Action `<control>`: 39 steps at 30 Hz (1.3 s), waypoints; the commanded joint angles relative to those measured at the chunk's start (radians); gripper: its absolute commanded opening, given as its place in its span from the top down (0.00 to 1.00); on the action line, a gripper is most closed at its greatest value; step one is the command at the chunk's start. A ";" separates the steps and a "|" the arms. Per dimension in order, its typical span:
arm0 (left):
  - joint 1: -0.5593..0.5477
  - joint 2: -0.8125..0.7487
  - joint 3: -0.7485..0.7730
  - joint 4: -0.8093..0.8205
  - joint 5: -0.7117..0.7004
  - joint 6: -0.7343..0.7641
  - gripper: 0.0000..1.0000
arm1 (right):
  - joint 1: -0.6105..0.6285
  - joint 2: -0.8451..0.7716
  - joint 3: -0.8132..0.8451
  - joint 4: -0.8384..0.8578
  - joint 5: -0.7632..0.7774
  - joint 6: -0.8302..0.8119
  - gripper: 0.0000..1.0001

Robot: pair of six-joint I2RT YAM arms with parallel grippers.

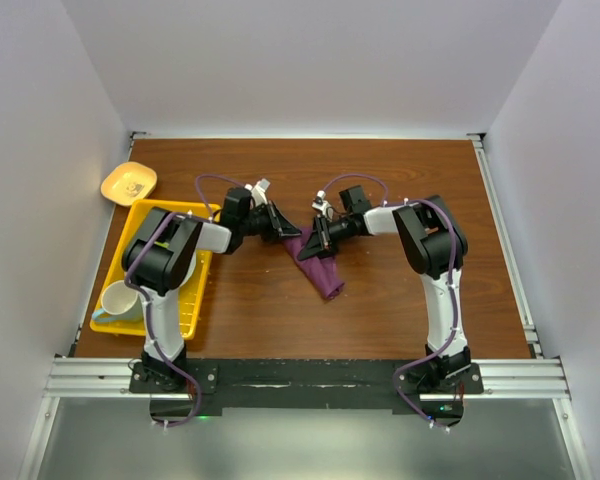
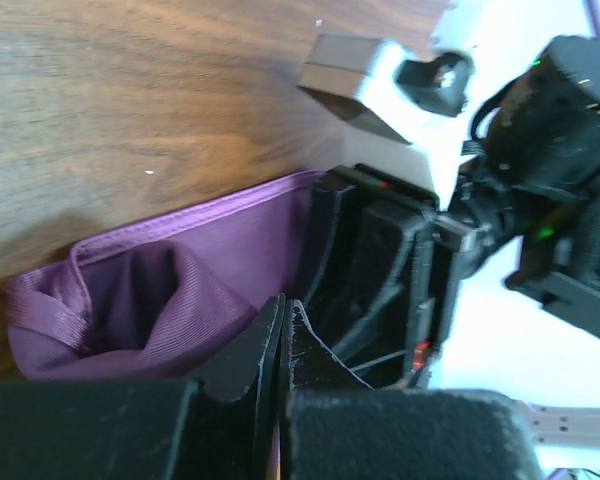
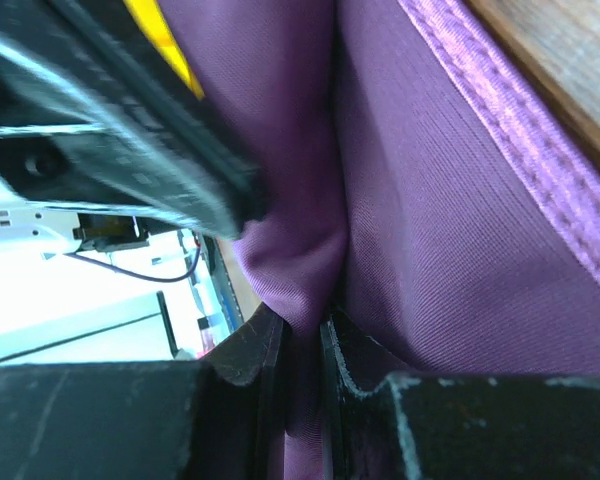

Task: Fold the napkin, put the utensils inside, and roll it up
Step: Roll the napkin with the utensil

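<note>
On the wooden table (image 1: 400,180), well to the right of the yellow tray (image 1: 192,306): the plum-purple napkin (image 1: 322,270), bunched into a narrow wedge rather than spread flat, not yet rolled. Far end up at the two claws, near end tapering away on the wood, farther again from the tray.

Left gripper (image 2: 283,318): stretched out rightward from above the tray, pressed together down to a hairline slit. Nips the cloth at a puffed fold just below the stitched hem; a sliver of purple visible in the slit.

Right gripper (image 3: 302,332): on the napkin's side away from the tray, tips pointing back toward the tray, almost nose to nose with the left one. Fingers kept a little apart only by what sits between them: an upright pleat of purple cloth, squeezed tight, hem running off up the right of that wrist view. Hard to tell from above which corner of the cloth either claw has.

Inside the tray, at its near-left corner: a white mug (image 1: 118,298), mouth open to the overhead camera. Just beyond the tray's far-left corner: a small yellow plate (image 1: 128,182) with a printed picture on it, resting on the wood
</note>
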 commanded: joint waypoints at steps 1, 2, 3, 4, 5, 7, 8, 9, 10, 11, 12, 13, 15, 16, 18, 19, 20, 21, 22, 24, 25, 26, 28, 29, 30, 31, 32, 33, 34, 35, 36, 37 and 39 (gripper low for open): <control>0.000 0.041 0.009 -0.017 -0.036 0.099 0.98 | -0.005 -0.050 0.034 -0.141 0.165 -0.093 0.80; 0.000 0.044 0.014 -0.034 -0.045 0.126 0.98 | -0.005 -0.064 0.042 -0.191 0.194 -0.106 0.75; 0.000 0.048 0.023 -0.048 -0.048 0.139 0.98 | -0.005 -0.078 0.051 -0.219 0.211 -0.138 0.65; 0.000 0.057 0.026 -0.063 -0.050 0.160 0.98 | 0.000 -0.104 0.070 -0.278 0.223 -0.160 0.62; 0.000 0.061 0.030 -0.074 -0.051 0.170 0.98 | 0.003 -0.116 0.080 -0.314 0.253 -0.181 0.58; 0.002 0.068 0.030 -0.091 -0.051 0.189 0.98 | 0.012 -0.145 0.116 -0.424 0.284 -0.257 0.50; 0.002 0.068 0.029 -0.094 -0.051 0.193 0.98 | 0.014 -0.157 0.120 -0.453 0.318 -0.296 0.47; 0.002 0.067 0.027 -0.097 -0.051 0.197 0.98 | 0.014 -0.173 0.122 -0.475 0.341 -0.315 0.46; 0.002 0.065 0.029 -0.099 -0.053 0.202 0.98 | 0.014 -0.190 0.120 -0.518 0.359 -0.333 0.41; 0.002 0.064 0.029 -0.100 -0.050 0.202 0.98 | 0.014 -0.220 0.120 -0.541 0.410 -0.353 0.40; 0.002 0.064 0.030 -0.103 -0.050 0.203 0.98 | 0.014 -0.239 0.119 -0.564 0.435 -0.391 0.39; 0.002 0.065 0.032 -0.106 -0.045 0.203 0.98 | 0.012 -0.254 0.111 -0.599 0.450 -0.409 0.38; 0.002 0.067 0.041 -0.120 -0.045 0.206 0.98 | 0.014 -0.312 0.087 -0.612 0.484 -0.435 0.37; 0.002 0.068 0.044 -0.126 -0.047 0.206 0.99 | 0.014 -0.329 0.055 -0.612 0.487 -0.441 0.37; 0.002 0.070 0.052 -0.140 -0.047 0.208 0.99 | 0.014 -0.386 0.010 -0.600 0.499 -0.446 0.37; 0.002 0.071 0.053 -0.143 -0.050 0.208 0.99 | 0.015 -0.406 -0.039 -0.583 0.508 -0.447 0.38; 0.002 0.071 0.055 -0.146 -0.050 0.206 0.99 | 0.015 -0.421 -0.063 -0.570 0.513 -0.449 0.39; 0.003 0.073 0.057 -0.151 -0.050 0.205 0.99 | 0.015 -0.443 -0.111 -0.558 0.518 -0.447 0.39; 0.002 0.074 0.060 -0.157 -0.051 0.206 0.99 | 0.015 -0.449 -0.131 -0.535 0.522 -0.444 0.40; 0.002 0.081 0.067 -0.175 -0.053 0.206 0.99 | 0.014 -0.466 -0.184 -0.497 0.566 -0.433 0.43; 0.002 0.084 0.076 -0.186 -0.057 0.206 0.99 | 0.015 -0.469 -0.200 -0.486 0.596 -0.430 0.44; 0.003 0.090 0.083 -0.209 -0.059 0.209 0.99 | 0.014 -0.472 -0.211 -0.475 0.623 -0.429 0.48; 0.003 0.094 0.102 -0.235 -0.065 0.214 0.99 | 0.015 -0.470 -0.225 -0.472 0.697 -0.429 0.52; 0.005 0.097 0.109 -0.261 -0.067 0.217 0.99 | 0.015 -0.474 -0.228 -0.472 0.721 -0.433 0.54; 0.005 0.096 0.115 -0.272 -0.070 0.220 0.99 | 0.015 -0.478 -0.229 -0.480 0.757 -0.433 0.57; 0.005 0.094 0.124 -0.283 -0.071 0.222 0.99 | 0.017 -0.502 -0.228 -0.486 0.815 -0.433 0.59; 0.005 0.093 0.127 -0.299 -0.071 0.225 0.99 | 0.017 -0.518 -0.223 -0.494 0.838 -0.441 0.59; 0.005 0.091 0.130 -0.307 -0.070 0.231 0.99 | 0.023 -0.536 -0.210 -0.506 0.852 -0.445 0.58; 0.005 0.090 0.141 -0.316 -0.065 0.232 0.99 | 0.028 -0.570 -0.202 -0.510 0.863 -0.452 0.56; 0.005 0.093 0.145 -0.335 -0.064 0.237 0.99 | 0.034 -0.587 -0.191 -0.515 0.857 -0.473 0.53; 0.005 0.093 0.152 -0.346 -0.062 0.240 1.00 | 0.054 -0.601 -0.170 -0.520 0.849 -0.484 0.51; 0.005 0.093 0.162 -0.355 -0.062 0.242 0.99 | 0.069 -0.615 -0.162 -0.515 0.841 -0.508 0.44; 0.005 0.097 0.175 -0.388 -0.057 0.240 1.00 | 0.133 -0.650 -0.144 -0.489 0.843 -0.559 0.34</control>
